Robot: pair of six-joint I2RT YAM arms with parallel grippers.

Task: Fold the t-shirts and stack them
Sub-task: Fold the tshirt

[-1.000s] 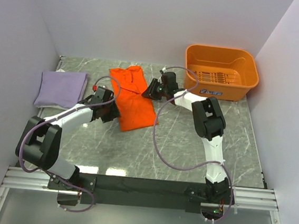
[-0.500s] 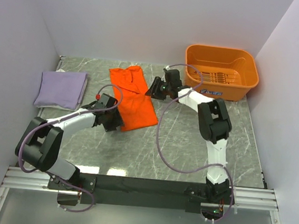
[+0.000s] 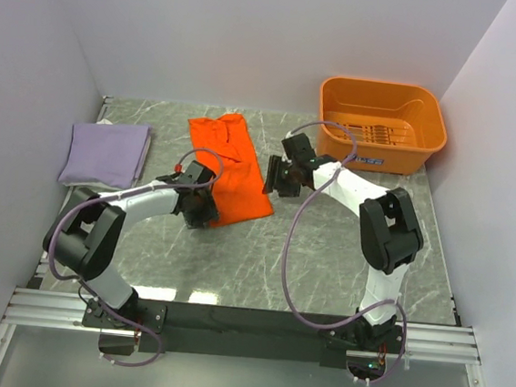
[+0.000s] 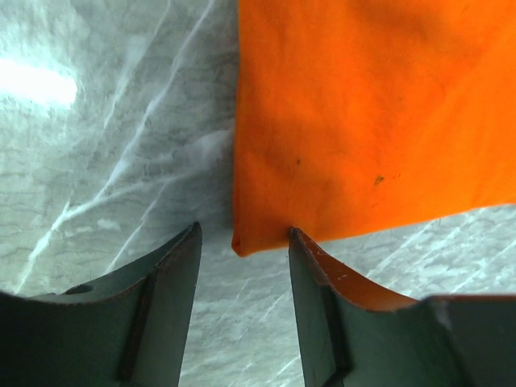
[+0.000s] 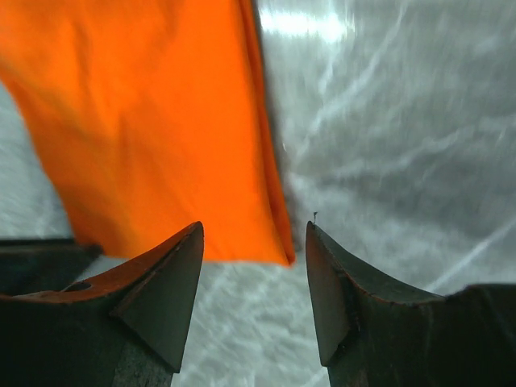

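On the table (image 3: 326, 246), orange t-shirt (image 3: 233, 168): flat.
Left gripper (image 4: 242, 234): spread, astride its 7 o'clock corner.
Right gripper (image 5: 254, 230): spread, near 4 o'clock corner.

We see a grey marble-patterned table (image 3: 325, 255) closed in by three plain pale walls: a back wall (image 3: 255, 38), a left wall (image 3: 21, 88) and a right wall (image 3: 506, 181). Light leaves white glare patches (image 3: 198, 295) on its glossy surface, near an aluminium rail (image 3: 46, 306) along the near edge.

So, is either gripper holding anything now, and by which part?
Nothing is held. Left gripper and right gripper: jaws open, the left astride an orange t-shirt corner, the right above the table near another.
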